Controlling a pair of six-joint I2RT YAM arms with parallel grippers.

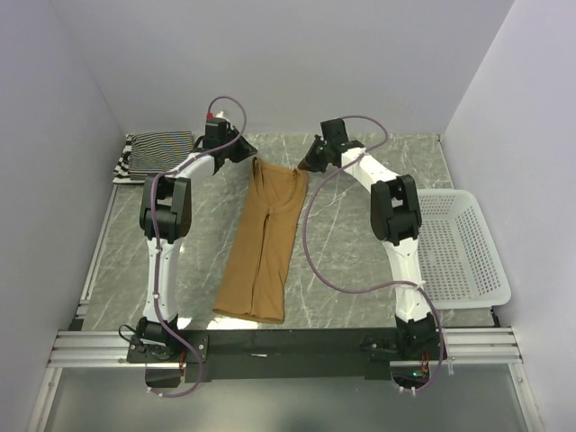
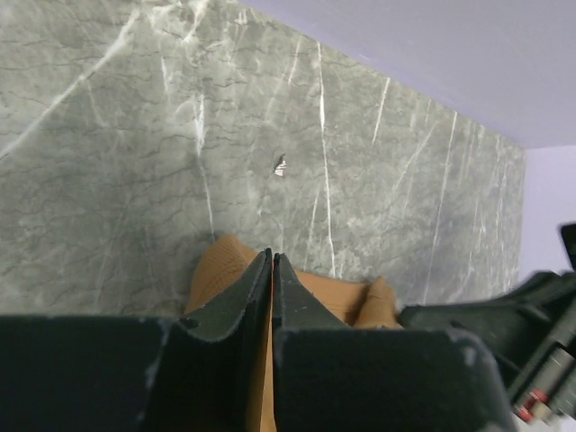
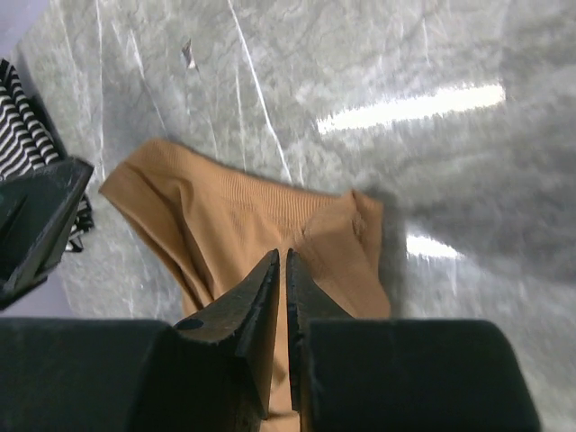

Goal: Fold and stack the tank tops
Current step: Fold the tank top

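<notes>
The tan-brown tank top (image 1: 265, 243) lies stretched lengthwise down the middle of the table, its far end bunched between both grippers. My left gripper (image 1: 255, 162) is shut on its far left corner, with tan fabric (image 2: 216, 270) pinched in the jaws (image 2: 272, 255). My right gripper (image 1: 301, 168) is shut on the far right corner, and tan cloth (image 3: 225, 216) runs between its nearly closed fingers (image 3: 281, 255). A pile of black-and-white striped tank tops (image 1: 157, 153) rests at the far left corner, its edge visible in the right wrist view (image 3: 22, 126).
A white lattice basket (image 1: 463, 243) stands at the table's right edge. Walls close in on the left, back and right. The grey marble tabletop (image 1: 351, 243) shows on both sides of the tan top.
</notes>
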